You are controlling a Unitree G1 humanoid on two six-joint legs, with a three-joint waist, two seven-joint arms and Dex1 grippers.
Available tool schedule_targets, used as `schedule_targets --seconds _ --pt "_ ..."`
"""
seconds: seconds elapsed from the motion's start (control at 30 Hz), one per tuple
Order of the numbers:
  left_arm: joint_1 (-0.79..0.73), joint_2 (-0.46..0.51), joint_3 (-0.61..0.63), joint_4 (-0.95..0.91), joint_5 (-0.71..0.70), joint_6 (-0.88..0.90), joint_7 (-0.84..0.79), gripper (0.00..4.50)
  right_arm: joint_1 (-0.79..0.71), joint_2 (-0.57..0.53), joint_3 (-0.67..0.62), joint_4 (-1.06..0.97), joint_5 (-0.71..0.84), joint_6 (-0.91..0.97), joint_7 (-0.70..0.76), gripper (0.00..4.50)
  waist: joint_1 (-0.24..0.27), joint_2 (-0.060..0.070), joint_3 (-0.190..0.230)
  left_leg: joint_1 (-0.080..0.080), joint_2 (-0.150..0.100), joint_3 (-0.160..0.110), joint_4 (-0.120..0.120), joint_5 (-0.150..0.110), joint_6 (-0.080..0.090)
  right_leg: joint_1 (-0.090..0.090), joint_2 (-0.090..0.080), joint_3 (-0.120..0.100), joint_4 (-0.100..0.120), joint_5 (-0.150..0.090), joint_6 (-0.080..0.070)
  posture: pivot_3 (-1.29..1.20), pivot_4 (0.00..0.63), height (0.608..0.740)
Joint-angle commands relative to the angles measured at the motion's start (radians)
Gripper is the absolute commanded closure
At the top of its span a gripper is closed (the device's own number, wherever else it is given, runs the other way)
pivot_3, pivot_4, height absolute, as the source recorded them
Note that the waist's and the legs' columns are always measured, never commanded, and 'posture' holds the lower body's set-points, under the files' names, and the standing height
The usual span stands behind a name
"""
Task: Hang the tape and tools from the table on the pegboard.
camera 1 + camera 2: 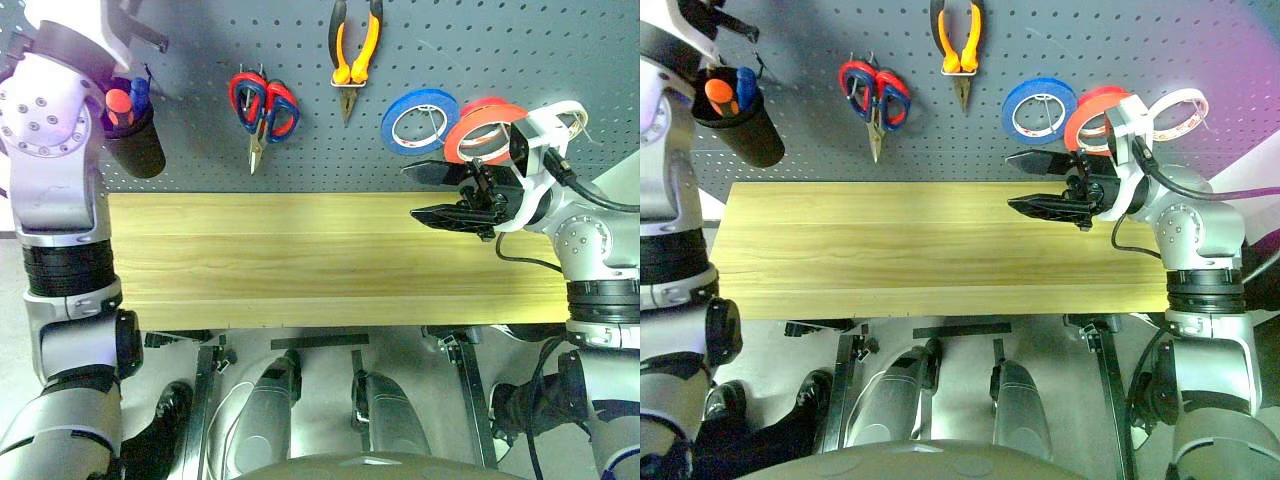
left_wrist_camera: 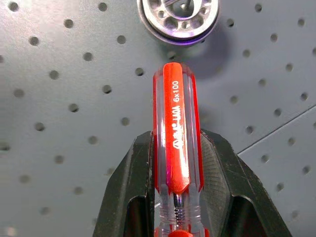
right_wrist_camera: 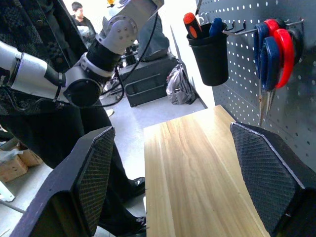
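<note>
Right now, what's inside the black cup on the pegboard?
The black cup on the pegboard holds an orange-red handle and a blue handle; their lower parts are hidden inside.

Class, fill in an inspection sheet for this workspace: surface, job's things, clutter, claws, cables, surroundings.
Surface: long pale wooden table, bare.
Job's things: orange-red tape roll, yellow-handled pliers and red-and-blue-handled scissors hang on the dark grey pegboard; red-handled screwdriver is in the left claw.
Clutter: blue tape roll, white roll, black cup.
Claws: left claw shut on screwdriver; right claw open, empty.
Cables: black cable on right arm.
Surroundings: person, boxes.
</note>
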Motion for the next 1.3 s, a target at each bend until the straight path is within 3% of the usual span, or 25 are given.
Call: schedule_targets --seconds 0.03,0.57,0.9,1.3 --pt "-0.012 0.031 0.038 0.038 0.002 -0.086 -0.009 3.58 -0.009 -0.009 -0.016 -0.042 0.008 0.004 0.001 0.59 0.001 0.0 0.0 0.0 0.0 0.0 0.0 0.0 0.0 0.0 0.0 0.0 0.0 0.0 0.0 0.02 0.234 0.74" --pt "0.085 0.055 0.059 0.203 0.013 -0.328 -0.031 3.58 -0.01 -0.009 -0.07 -0.112 0.119 0.081 0.001 0.59 -0.008 0.0 0.0 0.0 0.0 0.0 0.001 0.0 0.0 0.0 0.0 0.0 0.001 0.0 0.0 0.01 0.249 0.74" --pt "0.154 0.05 0.085 0.23 -0.011 -0.35 -0.031 3.58 -0.056 0.01 -0.158 -0.092 0.237 0.147 -0.045 0.59 -0.023 0.0 -0.001 0.0 0.0 0.0 0.002 0.0 0.001 0.0 -0.001 0.0 0.002 0.0 0.0 0.01 0.255 0.74" --pt "0.181 0.071 0.096 0.266 -0.016 -0.378 -0.044 3.58 -0.043 -0.009 -0.156 -0.123 0.247 0.155 -0.052 0.59 -0.031 0.001 -0.002 0.001 0.0 0.001 0.005 0.0 0.001 -0.001 -0.001 0.001 0.009 0.0 0.0 0.0 0.264 0.74"
